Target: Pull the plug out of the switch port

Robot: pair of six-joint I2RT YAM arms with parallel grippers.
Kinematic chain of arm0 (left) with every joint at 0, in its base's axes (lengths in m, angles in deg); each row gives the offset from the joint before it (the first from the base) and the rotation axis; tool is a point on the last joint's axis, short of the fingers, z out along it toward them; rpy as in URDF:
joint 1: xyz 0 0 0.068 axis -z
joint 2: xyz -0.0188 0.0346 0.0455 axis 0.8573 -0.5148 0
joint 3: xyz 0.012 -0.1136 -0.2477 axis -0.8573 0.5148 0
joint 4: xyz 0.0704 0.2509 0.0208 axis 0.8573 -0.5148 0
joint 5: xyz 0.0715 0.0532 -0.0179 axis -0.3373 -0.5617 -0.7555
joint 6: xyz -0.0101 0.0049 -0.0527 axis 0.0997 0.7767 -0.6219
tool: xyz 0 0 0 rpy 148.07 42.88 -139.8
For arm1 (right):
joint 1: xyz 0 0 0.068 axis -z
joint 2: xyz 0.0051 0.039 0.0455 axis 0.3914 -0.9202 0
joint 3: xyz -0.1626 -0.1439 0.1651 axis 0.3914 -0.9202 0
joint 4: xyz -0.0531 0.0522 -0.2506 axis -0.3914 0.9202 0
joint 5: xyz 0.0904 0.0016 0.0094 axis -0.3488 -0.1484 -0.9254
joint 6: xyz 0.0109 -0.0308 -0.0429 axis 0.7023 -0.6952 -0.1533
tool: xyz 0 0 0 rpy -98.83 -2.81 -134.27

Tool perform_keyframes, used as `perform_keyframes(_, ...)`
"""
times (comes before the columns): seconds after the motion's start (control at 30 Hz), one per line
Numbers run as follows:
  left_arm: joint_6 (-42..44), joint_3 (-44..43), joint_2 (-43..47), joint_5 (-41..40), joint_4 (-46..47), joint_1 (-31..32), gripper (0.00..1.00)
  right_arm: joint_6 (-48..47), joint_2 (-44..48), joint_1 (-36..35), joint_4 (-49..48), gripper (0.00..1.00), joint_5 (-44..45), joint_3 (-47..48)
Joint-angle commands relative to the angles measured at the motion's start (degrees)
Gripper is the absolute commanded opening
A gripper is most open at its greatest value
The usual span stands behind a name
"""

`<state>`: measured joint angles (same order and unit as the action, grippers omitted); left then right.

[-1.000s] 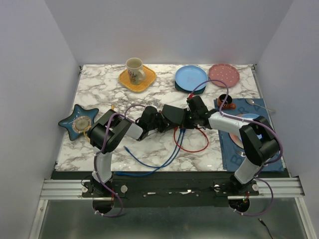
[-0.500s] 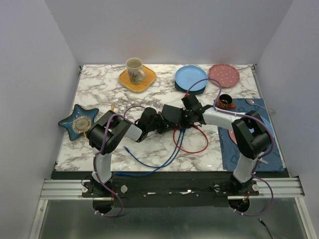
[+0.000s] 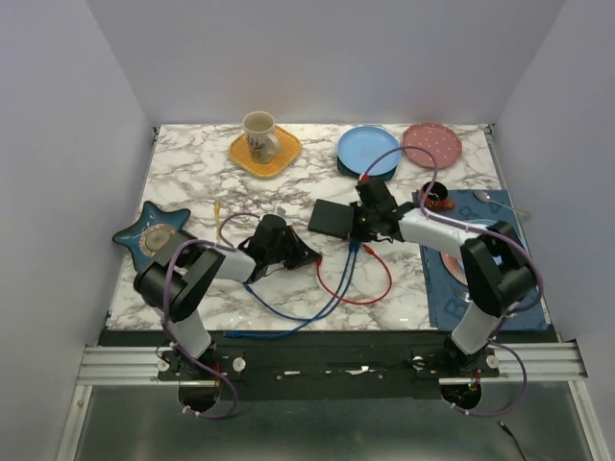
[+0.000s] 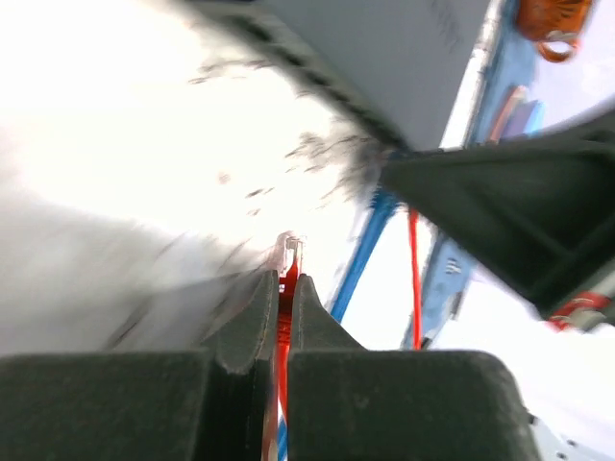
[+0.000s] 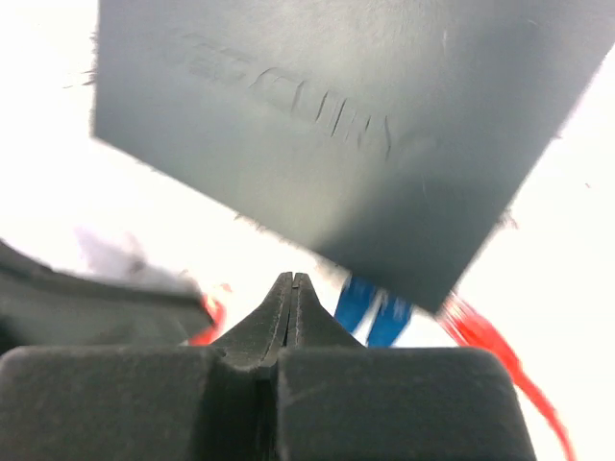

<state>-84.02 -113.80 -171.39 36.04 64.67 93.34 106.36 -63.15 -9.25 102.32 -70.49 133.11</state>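
Grip is the thing to watch here. The left gripper [image 4: 285,283] is clenched on the red cable [image 4: 414,269], with the clear plug [image 4: 289,248] poking just past its fingertips. From the wrist view the plug looks free of the black box [image 3: 334,219], with pale table surface showing between them, so I'd judge the pull itself close to done. To finish well, I'd draw the plug straight away from the box's edge, in line with the cable rather than sideways. I'd also pinch close to the plug so the thin cord can't slide through the pads.

The right gripper [image 3: 365,229] is closed tight on nothing, its tips just beside the box's near edge at the centre of the overhead view. It seems placed to steady the box. That helps only if it doesn't nudge the two blue plugs [image 5: 370,312] that look seated in that edge.

The box is flat, matte and dark, with faint lettering on its lid. It lies on the table [image 3: 192,192] a little right of centre in the overhead view. The switch port should sit along the edge facing the arms, but I can't pick out the socket itself in any view. The red cable lies in a loose loop below the box, toward the lower middle of the frame.
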Motion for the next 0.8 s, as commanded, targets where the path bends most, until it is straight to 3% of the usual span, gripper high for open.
perform_keyframes(0.0,5.09,1.85,13.83,-5.23,-15.70,-4.00,0.00,0.04,10.88,0.04,-3.45,0.01,0.39,-2.86)
perform_keyframes(0.2,14.31,-7.54,31.87,-10.24,-35.38,-9.71,0.00,-1.37,23.54,0.12,-3.27,0.01,-0.14,-4.72)
perform_keyframes(0.3,18.01,-14.92,35.32,-8.50,-42.34,-11.47,0.00,-1.11,26.54,0.04,-2.84,0.01,-1.11,-5.07)
perform_keyframes(0.47,20.12,-21.97,37.70,-8.31,-50.25,-15.68,0.00,-0.93,29.61,0.04,-2.40,0.01,-1.46,-7.17)
perform_keyframes(0.63,21.35,-24.87,37.88,-5.94,-54.65,-26.30,0.00,-1.19,33.39,0.04,-2.22,0.01,-0.94,-10.60)
perform_keyframes(0.77,22.85,-31.53,36.92,-15.73,-62.29,-29.66,0.00,-0.49,35.68,0.04,-2.22,0.01,0.03,-13.33)
